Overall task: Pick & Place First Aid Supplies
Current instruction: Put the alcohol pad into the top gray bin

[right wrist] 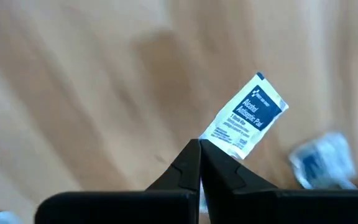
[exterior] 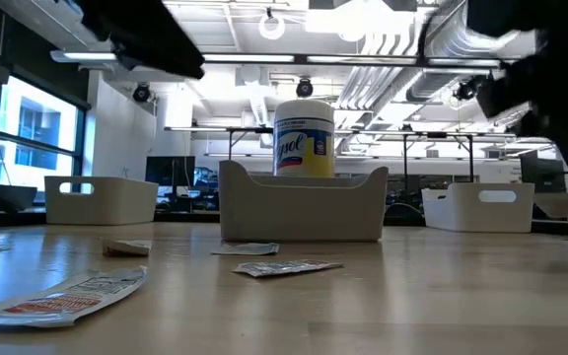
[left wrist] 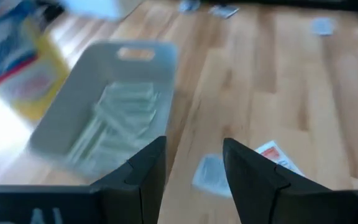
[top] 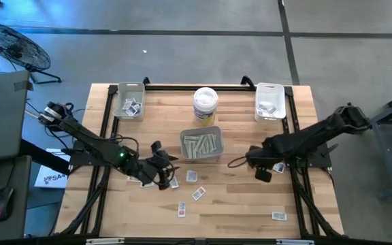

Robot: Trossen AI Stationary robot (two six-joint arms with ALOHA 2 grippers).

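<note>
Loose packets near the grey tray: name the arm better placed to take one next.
Left, probably. Its tool is open with a packet just ahead, beside the grey tray. The right tool is already shut on an antiseptic pad.

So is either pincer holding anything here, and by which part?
The right pincer is shut on a white antiseptic packet, pinching its bottom edge near one corner. The left pincer is open and holds nothing.
</note>
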